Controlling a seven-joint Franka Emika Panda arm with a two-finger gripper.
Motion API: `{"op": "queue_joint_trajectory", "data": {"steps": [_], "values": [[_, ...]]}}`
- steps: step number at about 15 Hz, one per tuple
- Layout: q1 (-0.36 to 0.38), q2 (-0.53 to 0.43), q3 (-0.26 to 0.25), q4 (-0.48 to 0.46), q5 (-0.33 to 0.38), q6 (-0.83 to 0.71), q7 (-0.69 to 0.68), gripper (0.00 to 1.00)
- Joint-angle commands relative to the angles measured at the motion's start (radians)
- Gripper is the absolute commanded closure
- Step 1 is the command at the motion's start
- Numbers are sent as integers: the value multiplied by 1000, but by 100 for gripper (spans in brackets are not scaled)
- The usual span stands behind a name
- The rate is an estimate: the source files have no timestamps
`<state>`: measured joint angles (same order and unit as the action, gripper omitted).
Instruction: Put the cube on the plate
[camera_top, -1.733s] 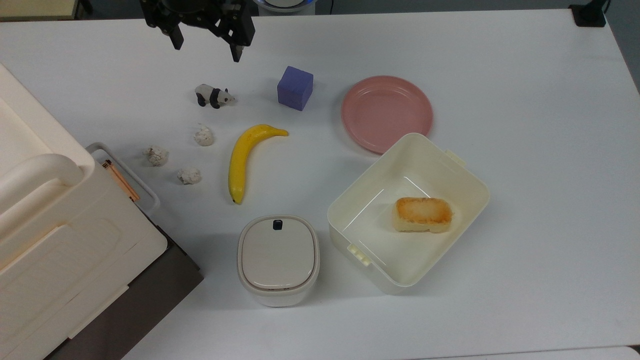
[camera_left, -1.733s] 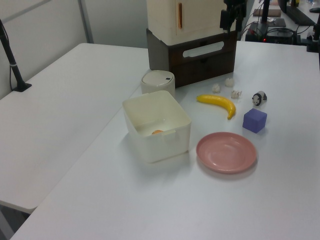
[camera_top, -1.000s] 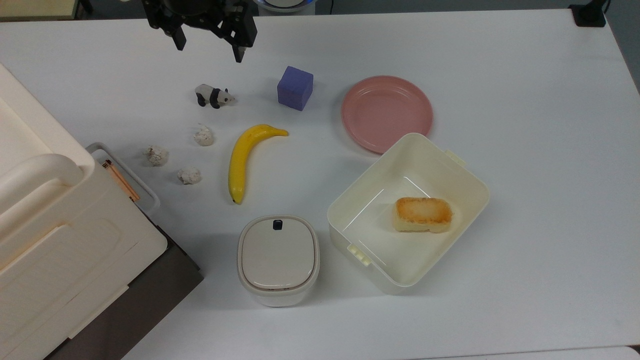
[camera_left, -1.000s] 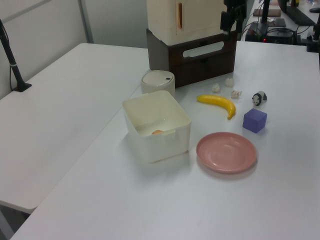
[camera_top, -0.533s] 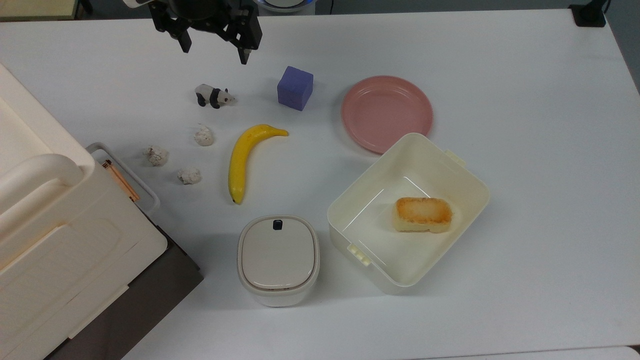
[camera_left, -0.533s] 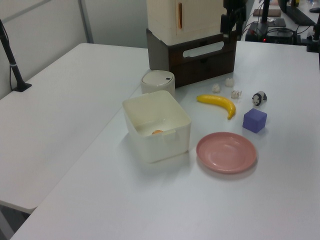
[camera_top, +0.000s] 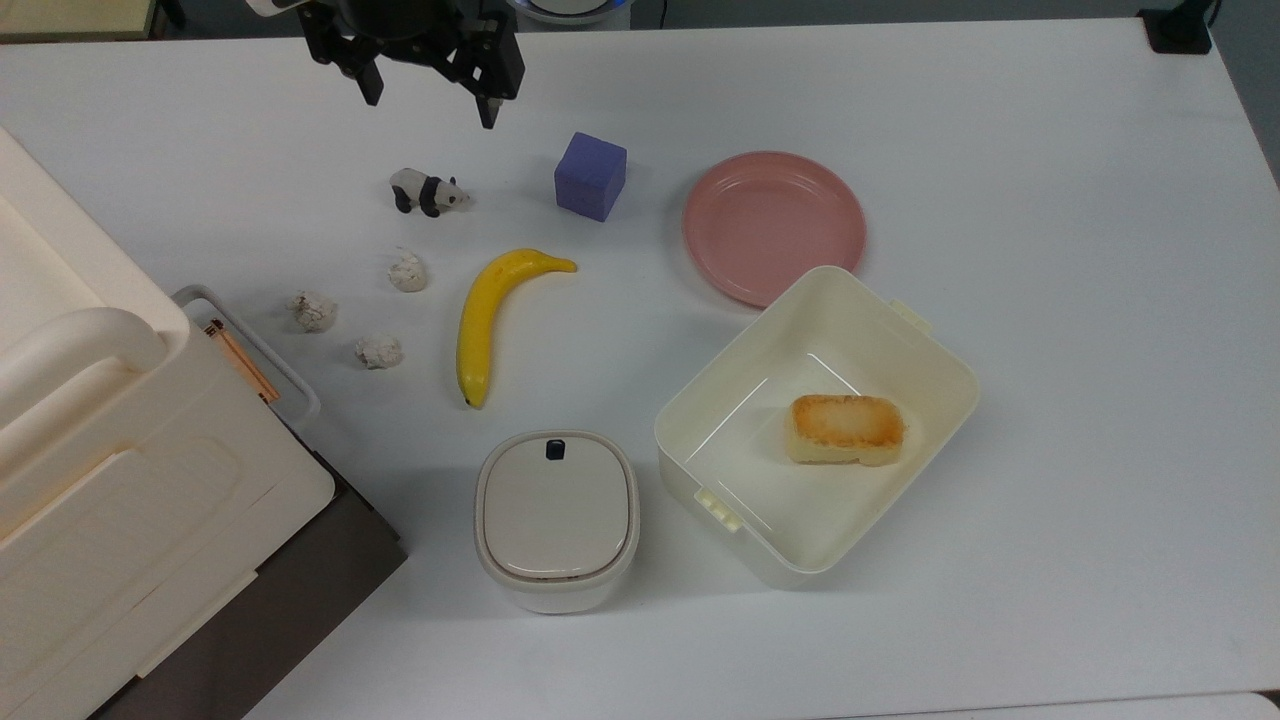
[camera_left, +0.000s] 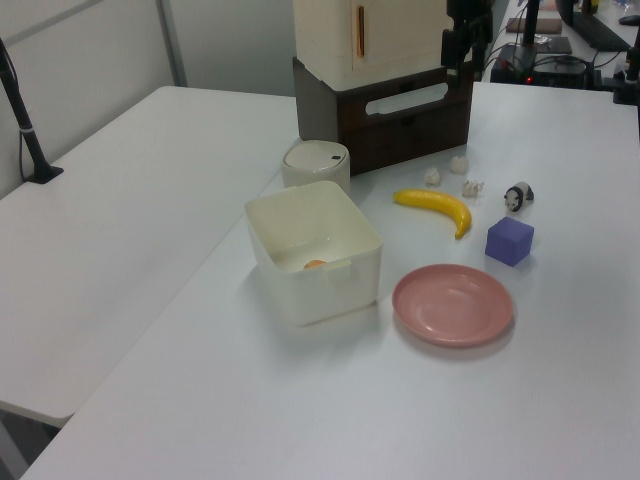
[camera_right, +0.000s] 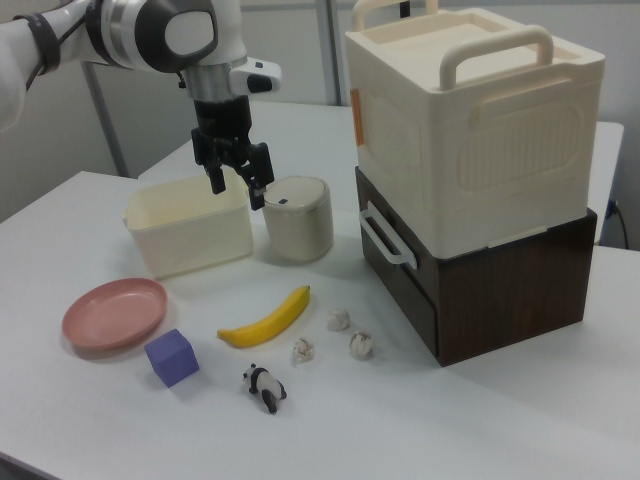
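Cube (camera_top: 591, 176) rests on the worktop (camera_top: 1050, 200), just left of the plate (camera_top: 774, 226) in the top view, apart from it; tool (camera_top: 430, 103) hangs high, fingers wide, empty, left of the cube; centre it over the cube, square the fingers to opposite faces, then descend clear of the panda (camera_top: 428, 191).

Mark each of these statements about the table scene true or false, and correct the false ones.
1. The cube rests on the table beside the plate. True.
2. The gripper holds the cube. False: its fingers are open and empty, up above the table.
3. The bread-like block lies inside the cream box. True.
4. The banana lies on the plate. False: it lies on the table, and the plate is bare.
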<state>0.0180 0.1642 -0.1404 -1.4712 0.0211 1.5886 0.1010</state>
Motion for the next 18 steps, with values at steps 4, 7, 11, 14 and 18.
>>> {"op": "queue_joint_trajectory", "data": {"steps": [4,7,11,14,18], "values": [[-16,-55,-18,-12,0,-51,-53,0],[-17,-58,-15,-12,0,-52,-57,0],[-21,-60,-15,-12,0,-52,-58,0],[-44,-65,-16,2,0,-74,-83,0],[-65,-104,-18,-1,2,-131,-119,0]]}}
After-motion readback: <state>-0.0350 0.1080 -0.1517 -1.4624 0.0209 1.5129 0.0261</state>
